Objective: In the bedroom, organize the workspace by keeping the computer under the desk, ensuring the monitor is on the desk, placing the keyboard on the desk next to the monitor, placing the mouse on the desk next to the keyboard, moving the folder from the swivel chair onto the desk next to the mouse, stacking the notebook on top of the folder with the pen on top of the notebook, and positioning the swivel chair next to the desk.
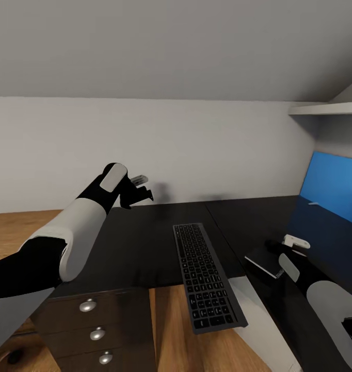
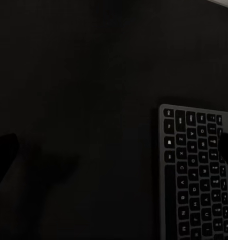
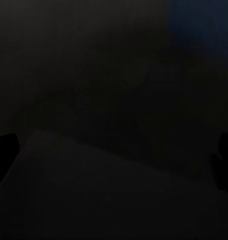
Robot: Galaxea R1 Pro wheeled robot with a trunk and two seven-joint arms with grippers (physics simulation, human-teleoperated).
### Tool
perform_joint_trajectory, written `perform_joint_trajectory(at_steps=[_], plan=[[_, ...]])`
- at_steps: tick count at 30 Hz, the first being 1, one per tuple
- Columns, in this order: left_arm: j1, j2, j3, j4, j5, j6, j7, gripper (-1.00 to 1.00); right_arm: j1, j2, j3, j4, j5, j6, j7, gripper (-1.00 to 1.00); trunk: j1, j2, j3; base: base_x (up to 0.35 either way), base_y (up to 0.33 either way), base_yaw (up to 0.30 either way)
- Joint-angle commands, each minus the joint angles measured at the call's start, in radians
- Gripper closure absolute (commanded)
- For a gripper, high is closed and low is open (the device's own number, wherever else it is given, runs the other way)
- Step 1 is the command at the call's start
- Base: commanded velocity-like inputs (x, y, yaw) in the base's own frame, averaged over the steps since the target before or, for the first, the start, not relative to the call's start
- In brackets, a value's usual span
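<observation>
Keyboard lies on the worktop, overhanging its front edge. Left tool hovers above the rear, fingers apart; right tool state indeterminable.

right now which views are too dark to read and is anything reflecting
Head view: evenly lit, with the left gripper casting a soft shadow on the wall. Left wrist view: dim, though the keyboard stays legible on the desk. Right wrist view: nearly black, faint blue tint.
</observation>
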Motion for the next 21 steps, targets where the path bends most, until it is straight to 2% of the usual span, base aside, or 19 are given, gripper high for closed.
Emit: perform_joint_trajectory(at_steps=[1, 12, 21], plan=[[-0.001, 0.001, -0.005, -0.001, 0.011, 0.001, 0.009, -1.0, 0.0, -0.001, 0.005, 0.028, -0.011, 0.006, -0.009, -1.0, 0.0, 0.0, -0.001, -0.018, 0.0, 0.0], [-0.001, 0.001, -0.005, -0.001, 0.013, 0.001, 0.009, -1.0, 0.0, -0.001, 0.004, -0.005, -0.011, 0.007, -0.012, -1.0, 0.0, 0.0, -0.001, -0.003, 0.0, 0.0], [-0.001, 0.002, -0.005, 0.001, 0.012, 0.001, 0.009, -1.0, 0.0, -0.001, 0.004, -0.019, -0.011, 0.006, -0.013, -1.0, 0.0, 0.0, 0.011, 0.0, 0.0, 0.0]])
